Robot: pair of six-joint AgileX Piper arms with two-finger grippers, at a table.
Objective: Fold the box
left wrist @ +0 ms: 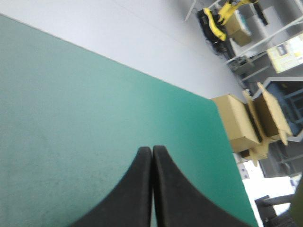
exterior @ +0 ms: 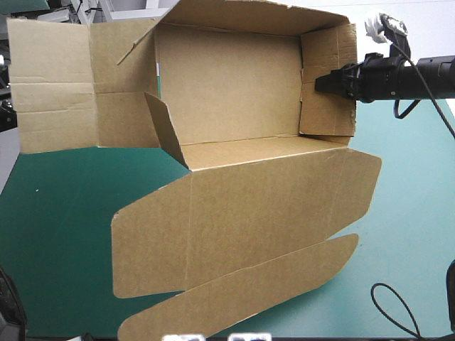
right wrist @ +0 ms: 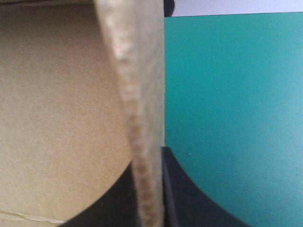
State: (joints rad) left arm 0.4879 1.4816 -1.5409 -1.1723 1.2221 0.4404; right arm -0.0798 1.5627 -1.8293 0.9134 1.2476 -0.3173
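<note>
the right gripper (exterior: 321, 83), upper right of the frame, clamps its black fingers (right wrist: 184, 194) on the right wall of the brown box (exterior: 227, 92). the box (walls partly raised, front flaps flat) fills the centre of the teal-green cover (exterior: 57, 213); the left gripper (left wrist: 152, 150) has its fingers together over bare cover.

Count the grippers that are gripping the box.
1: the right gripper, shut on the raised right end wall of the box. The left gripper is shut over bare teal-green cover, holding nothing.
</note>
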